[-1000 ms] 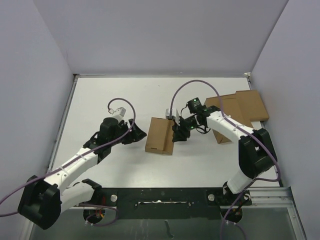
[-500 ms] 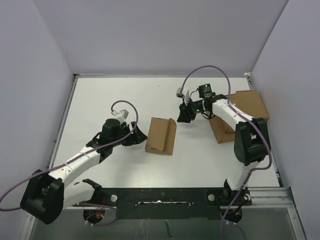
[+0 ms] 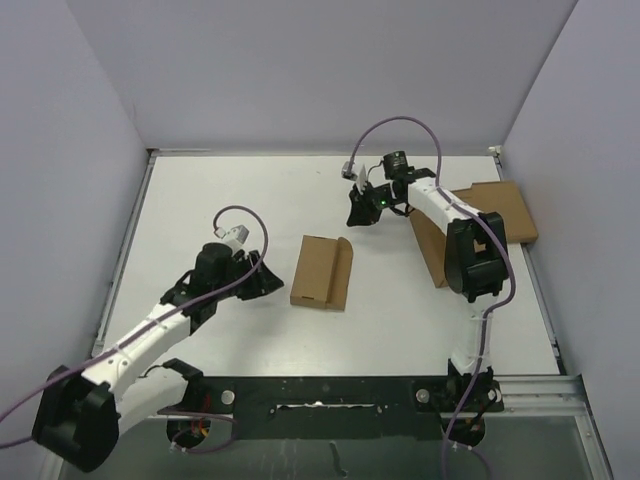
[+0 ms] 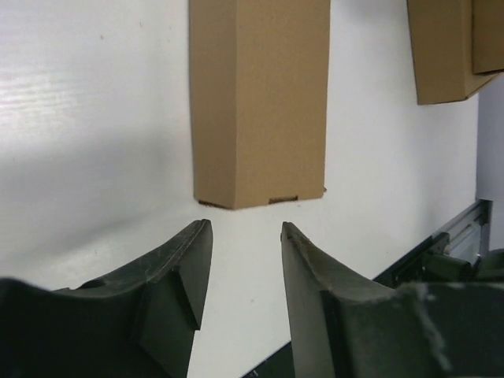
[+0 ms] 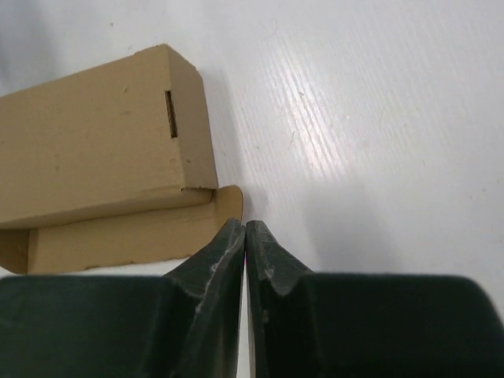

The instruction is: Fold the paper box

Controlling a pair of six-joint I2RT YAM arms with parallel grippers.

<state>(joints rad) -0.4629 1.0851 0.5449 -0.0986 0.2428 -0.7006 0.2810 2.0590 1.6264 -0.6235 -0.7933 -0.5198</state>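
No legible text, label, brand, number or sign anywhere, the paper box (image 3: pixel 321 272) plain brown

We note a white table (image 3: pixel 220 200). The paper box (image 3: pixel 322 272) lies near its middle. A flat cardboard slab (image 3: pixel 428 250) lies by its right edge.

One paper box (image 3: pixel 322 272) on one table (image 3: pixel 230 190). Two other cardboard pieces: a far piece (image 3: pixel 505 205) and a near piece (image 3: pixel 432 258). Two robot arms, the left arm (image 3: pixel 150 330) and the right arm (image 3: pixel 430 198), each with one gripper: the left gripper (image 4: pixel 246 235) and the right gripper (image 5: pixel 245 230). Two purple cables, a left cable (image 3: pixel 245 212) and a right cable (image 3: pixel 400 122).
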